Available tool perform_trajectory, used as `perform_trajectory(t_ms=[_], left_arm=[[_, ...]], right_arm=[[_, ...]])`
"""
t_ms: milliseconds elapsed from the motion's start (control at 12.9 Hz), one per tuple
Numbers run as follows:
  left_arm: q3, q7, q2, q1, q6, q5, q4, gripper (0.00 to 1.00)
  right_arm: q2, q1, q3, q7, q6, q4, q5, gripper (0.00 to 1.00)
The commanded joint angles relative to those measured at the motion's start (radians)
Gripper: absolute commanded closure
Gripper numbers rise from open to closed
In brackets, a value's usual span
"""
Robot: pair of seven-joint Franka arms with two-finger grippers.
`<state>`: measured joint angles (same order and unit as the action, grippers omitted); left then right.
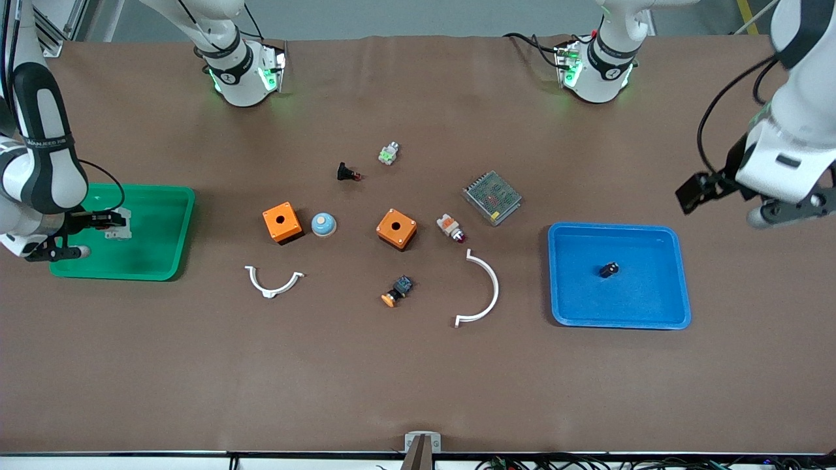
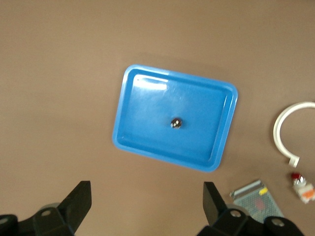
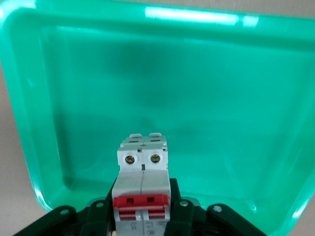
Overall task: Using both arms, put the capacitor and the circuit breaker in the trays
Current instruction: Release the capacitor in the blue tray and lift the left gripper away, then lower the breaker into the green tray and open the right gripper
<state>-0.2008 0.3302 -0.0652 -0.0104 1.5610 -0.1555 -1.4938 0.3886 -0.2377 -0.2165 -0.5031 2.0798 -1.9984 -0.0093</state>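
Little can be read. A line of small lettering is printed on the black band of the right arm [image 1: 40, 140] in the front view, but the letters cannot be made out with certainty. Small markings are seen below the red toggles on the circuit breaker [image 3: 141, 191] in the right wrist view, too small to be read.

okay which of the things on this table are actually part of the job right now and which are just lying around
In the job: capacitor in the blue tray; circuit breaker held by the right gripper over the green tray; left gripper, open.

Lying about: two orange boxes, white arcs, push-buttons, power supply.
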Motion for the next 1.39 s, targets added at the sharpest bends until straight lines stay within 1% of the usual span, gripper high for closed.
perform_trajectory(t_ms=[0, 77, 155, 232, 310, 387, 465, 697, 775, 930, 1007, 1085, 1162, 1317], left_arm=[[-0.002, -0.101, 0.063, -0.038, -0.044, 0.031, -0.014, 0.00], [0.004, -0.147, 0.096, -0.052, -0.045, 0.078, -0.026, 0.00], [0.020, -0.181, 0.110, -0.049, -0.047, 0.092, -0.045, 0.00], [0.073, -0.212, 0.126, -0.019, -0.055, 0.097, -0.060, 0.00], [0.111, -0.218, 0.133, 0.025, -0.076, 0.097, -0.065, 0.00], [0.136, -0.214, 0.134, 0.042, -0.087, 0.108, -0.068, 0.00], [0.141, -0.215, 0.139, 0.040, -0.088, 0.140, -0.071, 0.00], [0.133, -0.206, 0.160, 0.040, -0.085, 0.143, -0.103, 0.00], [0.127, -0.201, 0.160, 0.041, -0.085, 0.143, -0.103, 0.00], [0.109, -0.201, 0.171, 0.038, -0.085, 0.139, -0.108, 0.00], [0.109, -0.200, 0.173, 0.038, -0.082, 0.139, -0.114, 0.00], [0.109, -0.200, 0.173, 0.036, -0.082, 0.137, -0.114, 0.00], [0.109, -0.200, 0.171, 0.033, -0.081, 0.137, -0.112, 0.00], [0.109, -0.200, 0.171, 0.033, -0.081, 0.136, -0.112, 0.00]], right_arm=[[-0.045, -0.037, 0.017, -0.018, 0.052, -0.059, -0.020, 0.91], [-0.042, -0.037, 0.017, -0.018, 0.090, -0.062, -0.018, 0.91], [-0.034, -0.037, 0.017, -0.017, 0.120, -0.060, -0.018, 0.91], [-0.024, -0.037, 0.019, -0.017, 0.129, -0.060, -0.018, 0.91], [-0.016, -0.037, 0.019, -0.014, 0.132, -0.060, -0.018, 0.91], [-0.007, -0.035, 0.020, -0.014, 0.134, -0.060, -0.017, 0.89], [0.004, -0.032, 0.020, -0.014, 0.147, -0.060, -0.017, 0.89], [0.032, -0.035, 0.020, -0.017, 0.171, -0.065, -0.017, 0.87], [0.039, -0.035, 0.020, -0.015, 0.171, -0.065, -0.017, 0.83], [0.049, -0.028, 0.020, -0.012, 0.175, -0.059, -0.015, 0.49], [0.047, -0.025, 0.020, -0.008, 0.166, -0.053, -0.015, 0.05], [0.041, -0.025, 0.022, -0.008, 0.157, -0.045, -0.015, 0.00], [0.036, -0.023, 0.023, -0.005, 0.123, -0.014, -0.015, 0.00], [0.035, -0.023, 0.026, -0.005, -0.034, 0.111, -0.006, 0.00]])
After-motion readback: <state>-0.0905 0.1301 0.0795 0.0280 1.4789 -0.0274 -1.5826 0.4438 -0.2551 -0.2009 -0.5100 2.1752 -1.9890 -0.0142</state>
